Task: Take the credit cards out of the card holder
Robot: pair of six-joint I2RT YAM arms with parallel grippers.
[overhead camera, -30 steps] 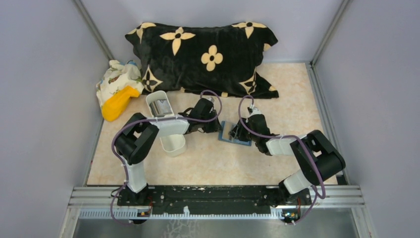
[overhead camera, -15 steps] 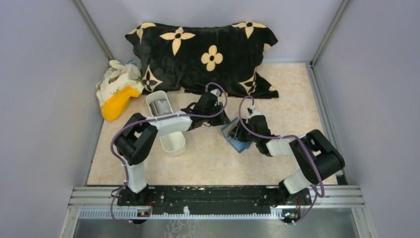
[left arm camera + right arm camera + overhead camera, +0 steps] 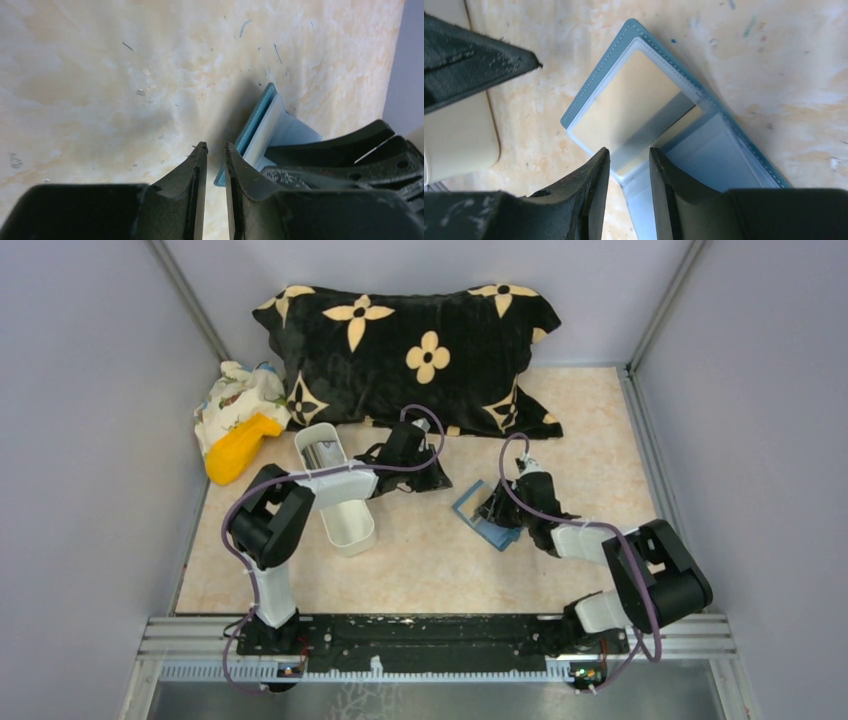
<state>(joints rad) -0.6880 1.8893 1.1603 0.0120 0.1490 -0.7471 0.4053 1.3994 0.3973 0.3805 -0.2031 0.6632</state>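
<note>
Since before, left end effector [image 3: 215,147] backed off, nearly closed, empty; right end effector [image 3: 629,152] pinches card holder [image 3: 488,517], contact hidden.

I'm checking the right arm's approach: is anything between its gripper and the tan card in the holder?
Only the holder's clear sleeve covers the tan card. The right gripper sits at the open card holder; nothing else intervenes.

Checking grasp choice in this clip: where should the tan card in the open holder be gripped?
Grip the tan card by its near edge, where the right tool already straddles it, coming from the fold side. The card holder lies open, and its stitched border closes the far sides.
</note>
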